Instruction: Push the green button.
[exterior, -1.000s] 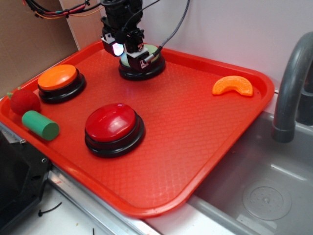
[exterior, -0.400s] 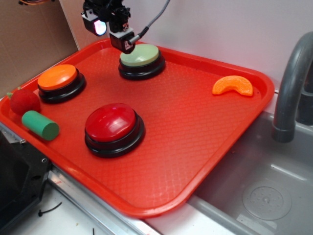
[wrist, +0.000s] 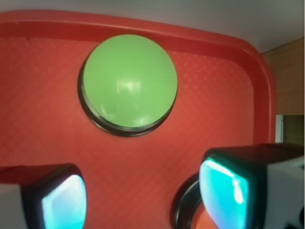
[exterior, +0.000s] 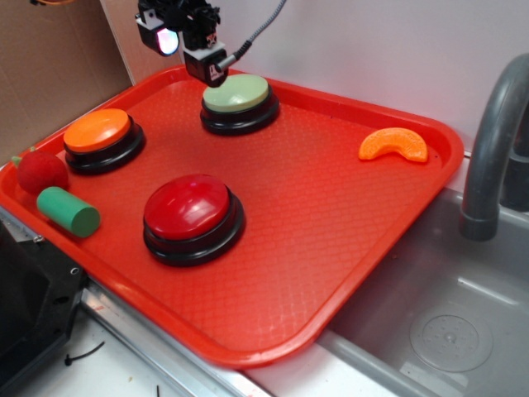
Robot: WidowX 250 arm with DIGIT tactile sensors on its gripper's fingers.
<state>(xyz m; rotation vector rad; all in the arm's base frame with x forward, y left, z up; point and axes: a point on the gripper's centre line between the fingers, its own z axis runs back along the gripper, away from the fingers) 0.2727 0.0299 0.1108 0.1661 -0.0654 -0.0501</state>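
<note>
Exterior and wrist views of the red tray (exterior: 347, 248). You see the green button (exterior: 236, 93) at the upper centre of the exterior frame, near the tray's far rim, its pale dome fully exposed on the black ring base. The gripper (exterior: 205, 68) hangs at the upper left of the frame, above and just left of the button, apart from it.

What has changed: a second ago the gripper sat down on the dome, covering most of it; it has since risen and drifted left, and over the last fraction of a second it has barely shifted. You can read this as the press having been made and the arm withdrawing, so the task is probably at or near its end. No light or other sign on the button confirms that it was triggered, so treat that as a judgement only.

In the wrist view the green button (wrist: 127, 82) fills the upper centre, with the two lit fingertips (wrist: 224, 187) at the lower corners of the frame, well apart from one another and holding nothing: the jaws stand wide.

Also on the tray: the orange button (exterior: 99, 132) at left, the red button (exterior: 188, 208) at lower centre, a green cylinder (exterior: 68, 211) and a red ball (exterior: 41, 170) at far left, an orange crescent (exterior: 393, 145) at right. A sink (exterior: 438, 322) lies at lower right.
</note>
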